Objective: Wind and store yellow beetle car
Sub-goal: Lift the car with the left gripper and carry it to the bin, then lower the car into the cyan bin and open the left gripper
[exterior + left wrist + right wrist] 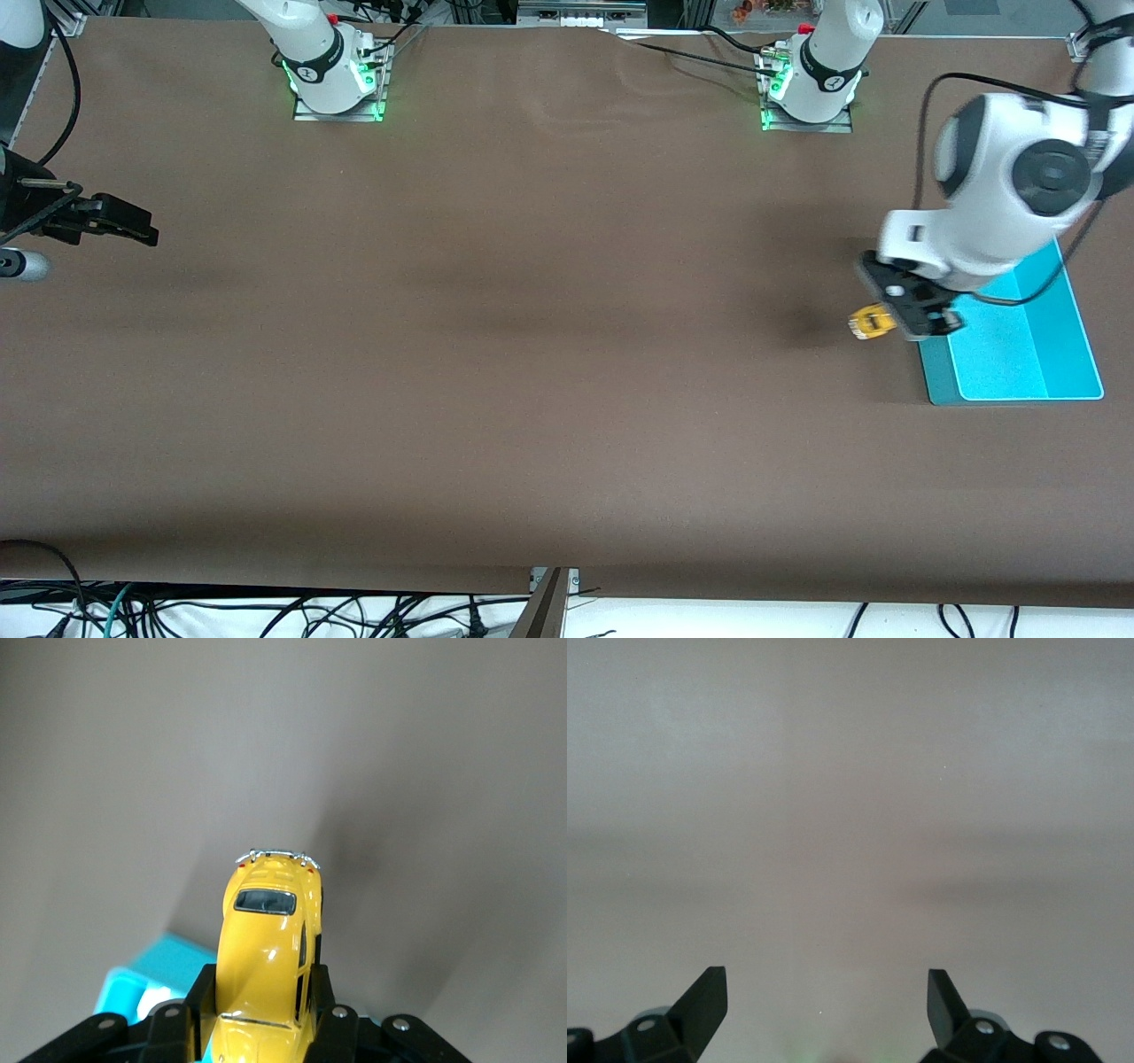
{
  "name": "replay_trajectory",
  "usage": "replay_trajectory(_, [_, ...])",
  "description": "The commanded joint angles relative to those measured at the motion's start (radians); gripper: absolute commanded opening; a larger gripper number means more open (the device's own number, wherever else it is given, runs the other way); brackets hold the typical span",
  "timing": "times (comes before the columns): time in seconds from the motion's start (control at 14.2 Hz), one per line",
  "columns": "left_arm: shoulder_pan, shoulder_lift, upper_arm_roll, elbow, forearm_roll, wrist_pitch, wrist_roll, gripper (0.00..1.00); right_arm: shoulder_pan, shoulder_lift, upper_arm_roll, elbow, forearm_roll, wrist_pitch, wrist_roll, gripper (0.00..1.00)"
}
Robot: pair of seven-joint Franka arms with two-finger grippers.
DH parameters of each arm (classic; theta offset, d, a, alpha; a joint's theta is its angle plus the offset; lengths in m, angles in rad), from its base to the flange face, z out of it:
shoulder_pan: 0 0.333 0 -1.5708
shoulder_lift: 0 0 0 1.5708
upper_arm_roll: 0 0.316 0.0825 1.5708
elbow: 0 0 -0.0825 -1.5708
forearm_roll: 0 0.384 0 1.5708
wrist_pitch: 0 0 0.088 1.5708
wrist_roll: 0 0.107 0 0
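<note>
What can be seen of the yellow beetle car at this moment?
The yellow beetle car is a tiny, glossy yellow toy with a rounded body, a dark window and a chrome bumper at its exposed end. The left gripper holds it by its sides, black fingers clamped on both flanks. In the front view it hangs over the brown table, just beside the teal bin's edge, not yet in it.

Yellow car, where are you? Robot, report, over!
Left gripper shut on yellow beetle car, up beside teal bin. Right gripper open, waiting at its table end. Nothing in the way.
</note>
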Motion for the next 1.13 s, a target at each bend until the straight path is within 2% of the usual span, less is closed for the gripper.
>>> replay_trajectory(0.0, [0.040,-0.024,0.069,-0.118,-0.018,0.094,0.231,0.00,-0.009,-0.014,0.008,-0.012,-0.003,-0.001,-0.013,1.00])
replay_trajectory(0.21, [0.106,-0.024,0.095,-0.186,0.008,0.139,0.500,0.00,-0.009,-0.014,0.008,-0.012,-0.004,-0.001,-0.011,1.00])
replay_trajectory(0.71, [0.255,-0.024,0.135,-0.278,0.016,0.211,0.886,0.00,-0.009,-0.014,0.008,-0.012,-0.003,0.001,-0.013,1.00])
replay_trajectory(0.92, [0.289,-0.019,0.149,-0.324,0.016,0.258,0.929,0.00,-0.009,-0.014,0.008,-0.012,-0.004,0.001,-0.013,1.00])
replay_trajectory(1.06, [0.304,0.017,0.149,-0.370,-0.004,0.313,0.925,0.00,-0.008,-0.014,0.008,-0.012,-0.004,0.001,-0.013,1.00])
